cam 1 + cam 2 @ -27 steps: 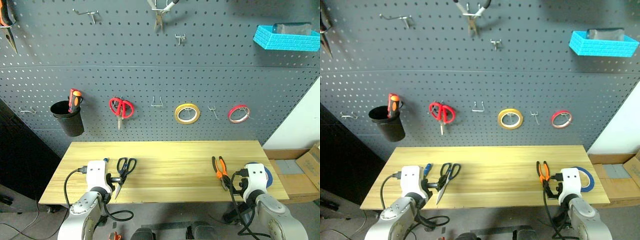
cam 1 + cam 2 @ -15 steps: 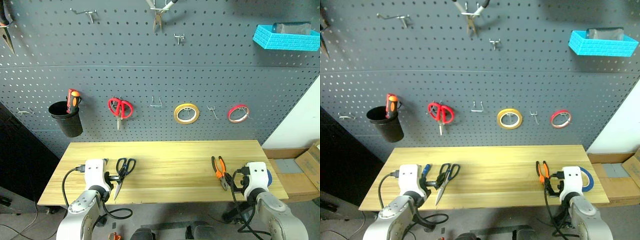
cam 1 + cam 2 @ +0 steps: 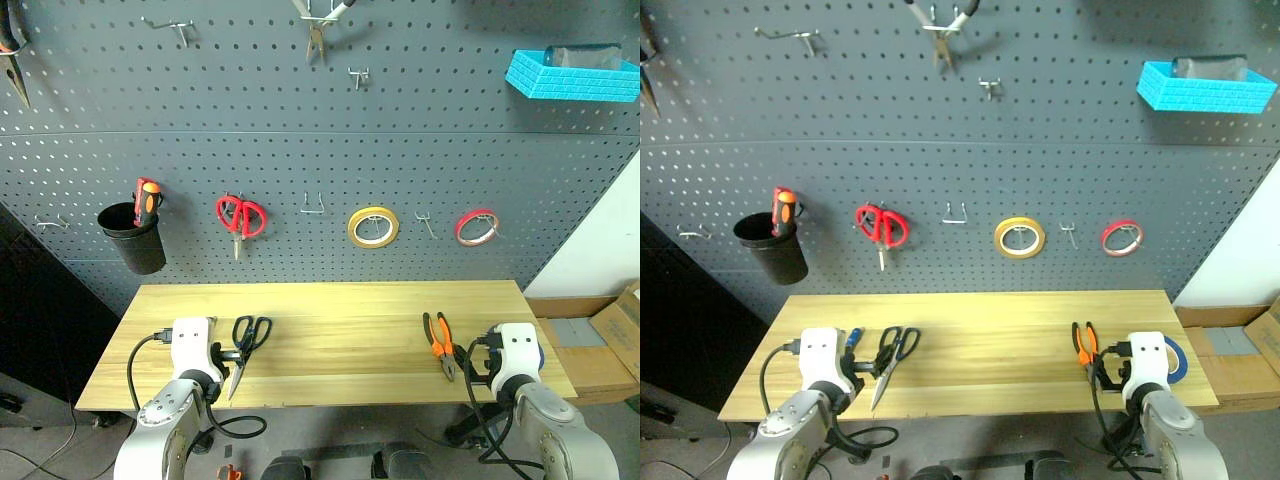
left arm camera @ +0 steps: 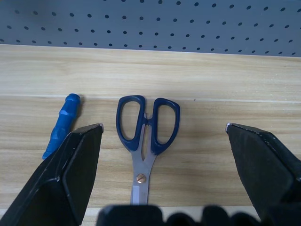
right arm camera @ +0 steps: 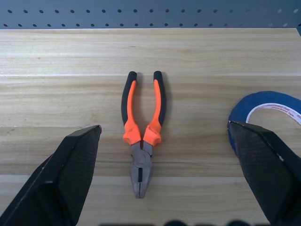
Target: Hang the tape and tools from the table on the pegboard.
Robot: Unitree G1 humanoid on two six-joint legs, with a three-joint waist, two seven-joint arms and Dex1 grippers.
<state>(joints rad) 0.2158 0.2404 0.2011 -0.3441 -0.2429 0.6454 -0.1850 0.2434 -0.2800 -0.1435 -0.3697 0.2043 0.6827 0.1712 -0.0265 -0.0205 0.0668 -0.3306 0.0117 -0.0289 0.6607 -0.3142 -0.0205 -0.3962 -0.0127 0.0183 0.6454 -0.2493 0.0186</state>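
Observation:
On the table (image 3: 340, 320) lie dark-handled scissors (image 4: 146, 136) and, beside them, a small blue-handled screwdriver (image 4: 61, 125). My left gripper (image 4: 162, 126) hovers open at the table's near left edge, its fingers (image 4: 70, 174) spread either side of the scissors without touching them. Orange-and-black pliers (image 5: 141, 132) lie at the right, with the blue tape (image 5: 263, 110) flat next to them. The right gripper (image 5: 163, 126) stands open over the pliers, apart from them. The pegboard (image 3: 300, 150) rises behind the table.
On the pegboard hang red-handled scissors (image 3: 241, 215), a yellow roll (image 3: 373, 227), a thin red roll (image 3: 477, 227), a black cup (image 3: 133, 238), a turquoise basket (image 3: 570, 75) and bare hooks (image 3: 313, 205). Cardboard boxes (image 3: 615, 335) sit to the right of the table.
The head views have shifted slightly. The tools and tape lie where they were, and both grippers stay open in place.

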